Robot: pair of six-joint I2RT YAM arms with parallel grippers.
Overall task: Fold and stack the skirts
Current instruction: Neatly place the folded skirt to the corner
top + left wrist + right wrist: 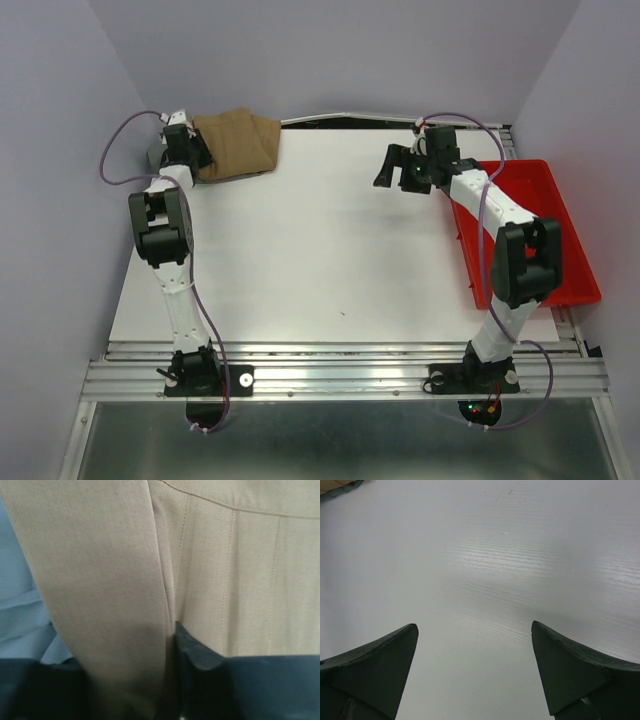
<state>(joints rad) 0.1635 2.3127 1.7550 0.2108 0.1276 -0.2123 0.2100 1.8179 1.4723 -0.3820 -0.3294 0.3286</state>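
A tan skirt (238, 142) lies bunched at the far left corner of the white table (320, 250). My left gripper (188, 150) is at the skirt's left edge and is partly open around a fold of it. In the left wrist view the tan skirt (225, 570) fills the frame. A fold of it lies between my left gripper's parted fingers; one dark fingertip (200, 655) shows on each side of it. A light blue cloth (20, 605) shows at the left beneath the skirt. My right gripper (392, 165) hovers open and empty over bare table, as the right wrist view (475, 645) also shows.
A red bin (545, 225) stands along the table's right side, under the right arm. Purple walls close in at the left, back and right. A metal rail (340, 375) runs along the near edge.
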